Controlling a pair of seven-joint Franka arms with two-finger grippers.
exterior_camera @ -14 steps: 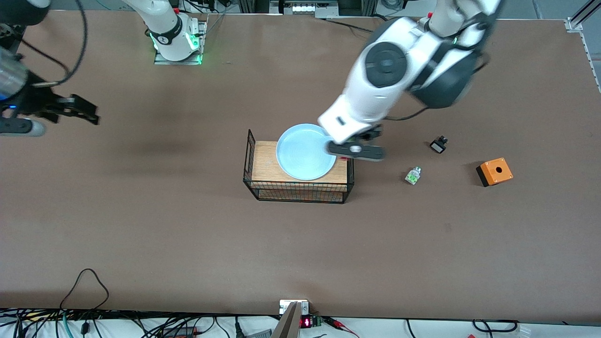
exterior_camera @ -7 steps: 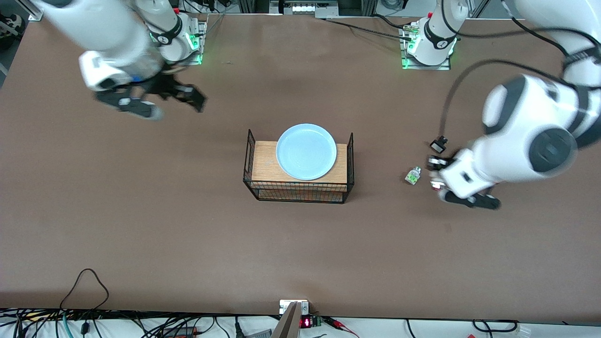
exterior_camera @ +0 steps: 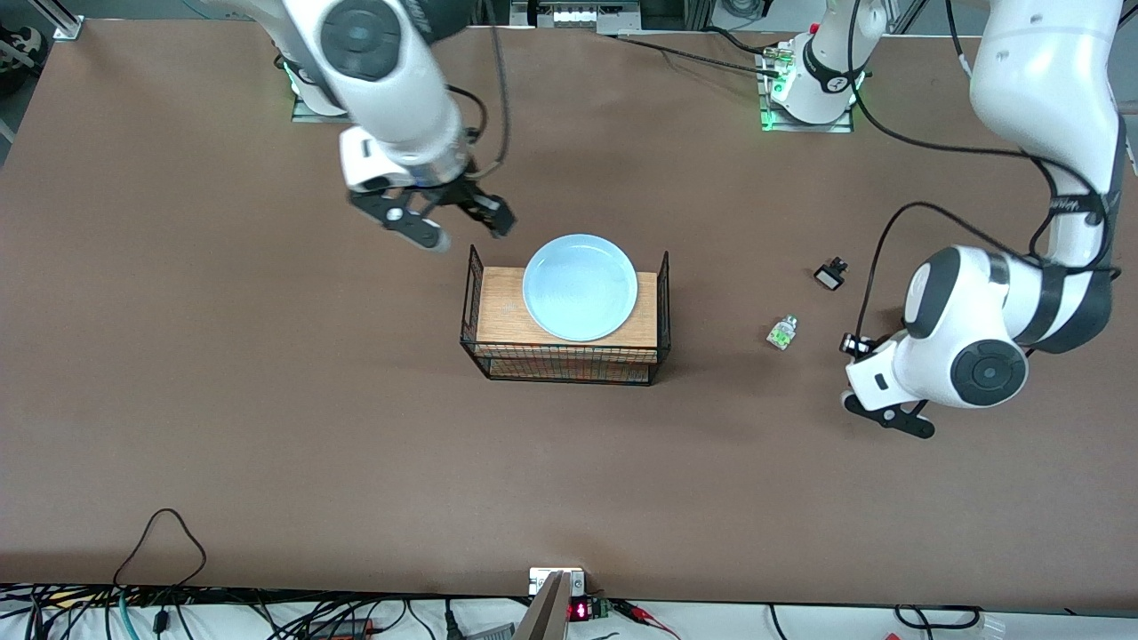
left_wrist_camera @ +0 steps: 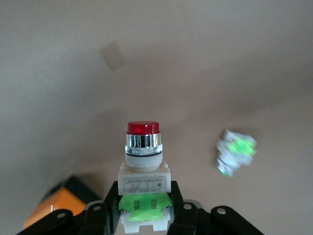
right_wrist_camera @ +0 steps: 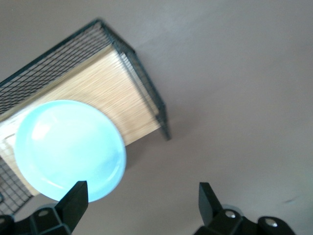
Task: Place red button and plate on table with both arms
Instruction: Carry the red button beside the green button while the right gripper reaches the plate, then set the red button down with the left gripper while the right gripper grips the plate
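The red button, a whitish body with green markings and a red cap, is held in my left gripper. That gripper hangs over the brown table, beside a white-green part. The pale blue plate lies on the wood-topped wire rack at mid-table. It also shows in the right wrist view. My right gripper is open and empty. It hovers by the rack's corner toward the right arm's end, its jaws wide apart beside the plate's rim.
The white-green part lies on the table and shows in the left wrist view. A small black part lies farther from the front camera. An orange box sits under the left arm. The rack has raised wire ends.
My left gripper has swung from the rack's end out over the table by the white-green part, carrying the button. My right gripper has come from the table's edge to the rack's corner.
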